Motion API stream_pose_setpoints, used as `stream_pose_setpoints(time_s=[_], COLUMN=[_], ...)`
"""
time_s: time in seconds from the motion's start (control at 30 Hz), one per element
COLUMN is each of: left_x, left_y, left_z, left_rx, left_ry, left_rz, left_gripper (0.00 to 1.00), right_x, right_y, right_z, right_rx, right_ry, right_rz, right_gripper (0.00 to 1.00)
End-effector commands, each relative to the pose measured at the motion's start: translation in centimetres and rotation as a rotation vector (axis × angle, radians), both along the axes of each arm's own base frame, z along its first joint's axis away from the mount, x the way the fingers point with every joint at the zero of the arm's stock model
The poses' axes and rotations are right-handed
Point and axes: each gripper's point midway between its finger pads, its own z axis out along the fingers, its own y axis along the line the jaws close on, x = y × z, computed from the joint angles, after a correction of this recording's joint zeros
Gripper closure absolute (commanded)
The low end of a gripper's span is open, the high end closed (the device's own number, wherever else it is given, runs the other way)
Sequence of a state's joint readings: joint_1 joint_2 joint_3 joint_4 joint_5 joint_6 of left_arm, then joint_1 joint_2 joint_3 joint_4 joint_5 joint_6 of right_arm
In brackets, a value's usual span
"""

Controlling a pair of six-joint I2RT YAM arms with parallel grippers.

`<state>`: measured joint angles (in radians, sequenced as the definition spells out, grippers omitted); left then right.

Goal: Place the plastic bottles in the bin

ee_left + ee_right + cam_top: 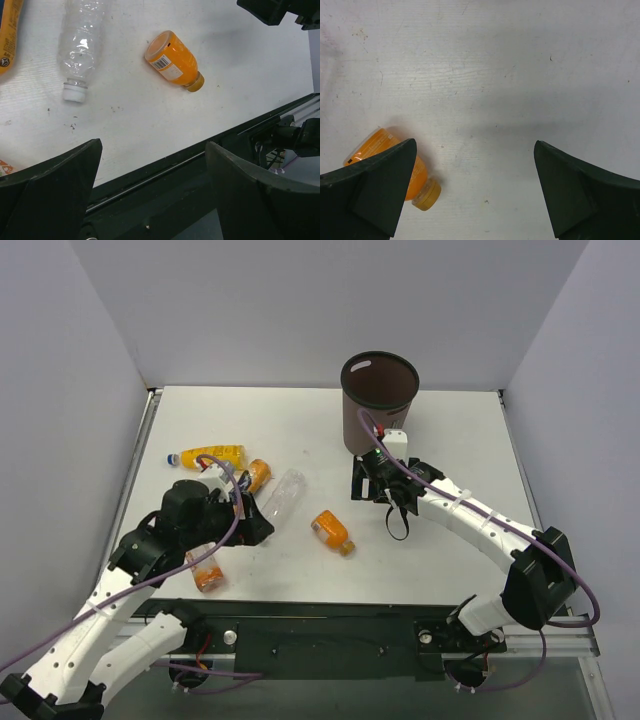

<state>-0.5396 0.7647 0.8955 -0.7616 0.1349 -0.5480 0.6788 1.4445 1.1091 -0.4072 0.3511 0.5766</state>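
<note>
a: while the left gripper (152,200) hangs over the near edge of the table (450,440), how do its fingers stand?

b: spread wide, with nothing between them. an orange bottle (172,60) lies on its side a little way ahead of them, its amber cap nearer the hand than its base.

a: and off to the side?

b: ahead of the finger at the left of the wrist view lies the clear bottle (77,45), crumpled, with its white cap towards the hand. further out on that side, at the frame's edge, is a second orange bottle (7,35).

a: anything past that?

b: from above, the yellow bottle (210,455) with the blue cap lies beyond the left wrist. a third orange bottle (207,575) is partly covered by the left forearm.

a: the right gripper (475,190)?

b: also spread wide and empty, pointing down at bare table. the first orange bottle is just beside the finger at the left of its wrist view, and half hidden by it.

a: where is the bin (362,430)?

b: upright, close behind the right wrist on the far side. whether they touch, i cannot tell. all five bottles lie on the table, outside it.
</note>
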Motion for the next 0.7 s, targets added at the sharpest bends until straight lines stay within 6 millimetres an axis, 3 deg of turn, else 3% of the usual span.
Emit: stream_pose_setpoints(time_s=[0.0,0.1,0.23,0.43,0.57,0.67], left_x=[-0.6,0.0,0.7,1.3,1.6,1.7], left_y=[1.3,2.2,3.2,2.9,3.0,2.6], left_z=[-0.2,1.6,2.8,5.6,4.5,3.8], left_rx=[0.032,0.043,0.034,0.009,0.042,0.053], left_ry=[0.007,-0.031,-0.068,-0.146,-0.098,-0.072], left_rz=[0.051,0.109,0.192,0.177,0.187,0.177], left_gripper=[0.04,0.04,0.04,0.04,0.03,0.04], right_x=[-0.1,-0.1,-0.6,-4.0,-7.4,-8.6], right_y=[-0.3,0.3,3.3,10.8,14.4,14.5], right_z=[0.7,0.6,0.6,0.3,-0.8,-2.1], right_rx=[-0.007,0.013,0.060,0.096,0.057,-0.002], right_ry=[-0.033,-0.028,-0.025,-0.008,0.072,0.128], right_rz=[-0.015,0.007,0.124,0.445,0.672,0.733], right_gripper=[0.03,0.03,0.04,0.04,0.04,0.04])
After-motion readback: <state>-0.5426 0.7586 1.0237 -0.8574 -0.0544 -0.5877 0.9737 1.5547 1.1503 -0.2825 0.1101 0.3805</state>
